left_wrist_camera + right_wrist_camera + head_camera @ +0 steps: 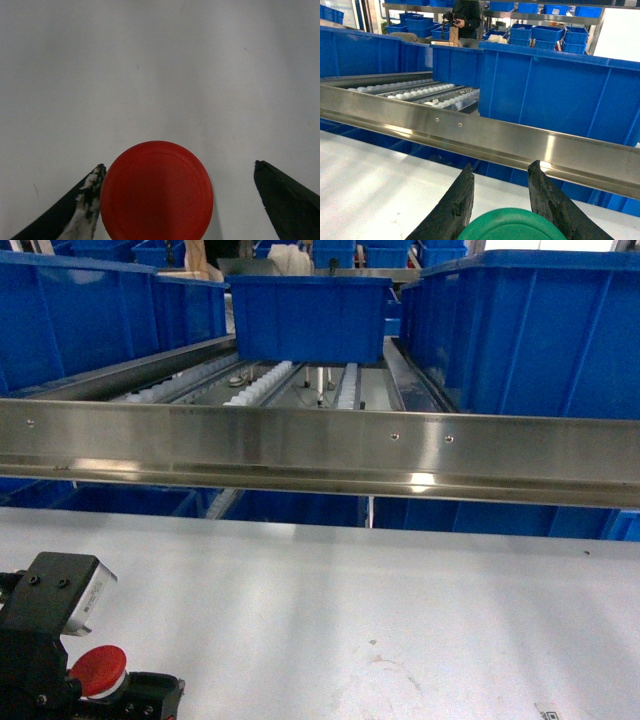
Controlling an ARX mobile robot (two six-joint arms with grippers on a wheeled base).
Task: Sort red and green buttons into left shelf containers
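Observation:
The red button (156, 192) shows its round red cap from above on the white table, and also at the bottom left of the head view (98, 668). My left gripper (178, 167) is open around it: the left finger sits right by the cap's edge and the right finger stands clear of it. The green button (512, 226) sits between the two dark fingers of my right gripper (501, 172), which is shut on it above the table, facing the shelf. A blue left shelf container (70, 320) stands on the upper level at the left. My right gripper is outside the head view.
A steel shelf rail (320, 445) runs across in front of roller tracks (260, 385). Another blue bin (310, 315) stands at the middle back and a large one (530, 330) at the right. More blue bins (300, 508) sit under the rail. The white table (360, 610) spreads in front.

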